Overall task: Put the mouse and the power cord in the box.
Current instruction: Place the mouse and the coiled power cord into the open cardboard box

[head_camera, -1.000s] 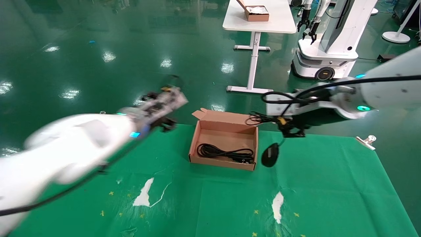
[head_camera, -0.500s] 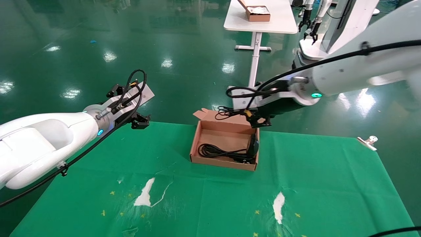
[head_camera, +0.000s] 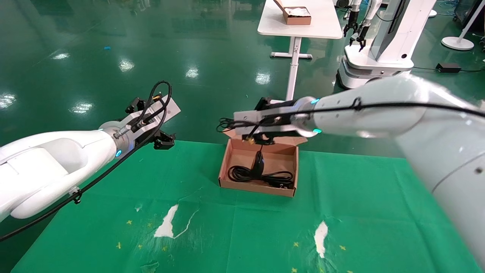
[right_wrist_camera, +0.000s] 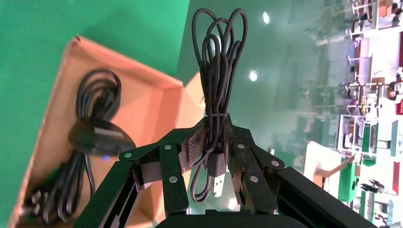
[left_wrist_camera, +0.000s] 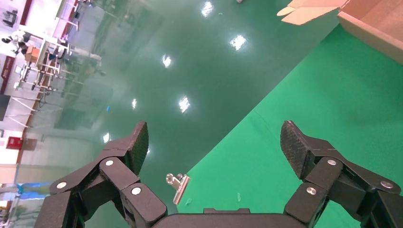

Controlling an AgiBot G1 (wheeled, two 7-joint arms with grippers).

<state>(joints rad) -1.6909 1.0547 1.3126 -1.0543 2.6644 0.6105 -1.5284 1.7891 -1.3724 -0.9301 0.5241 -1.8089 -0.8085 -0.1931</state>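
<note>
The brown cardboard box (head_camera: 225,167) stands open at the far middle of the green cloth. The coiled black power cord (head_camera: 271,177) lies inside it, and the right wrist view shows the power cord (right_wrist_camera: 100,90) there too. My right gripper (head_camera: 239,123) reaches over the box's far edge. The right gripper (right_wrist_camera: 216,127) is shut on the bundled cable of the mouse, whose USB plug (right_wrist_camera: 219,179) hangs behind the pads. The black mouse (head_camera: 258,163) dangles over the cord inside the box's outline. My left gripper (head_camera: 153,120) hovers open and empty left of the box.
A metal clip (left_wrist_camera: 177,183) holds the cloth's far left edge. White torn patches (head_camera: 166,225) mark the near cloth. Beyond, on the floor, stand a white table (head_camera: 299,28) with a small brown box (head_camera: 295,15) and another robot (head_camera: 379,49).
My right arm swept left, carrying the hanging mouse from beside the box's right wall to over its inside. The left arm drew back left, then held still.
</note>
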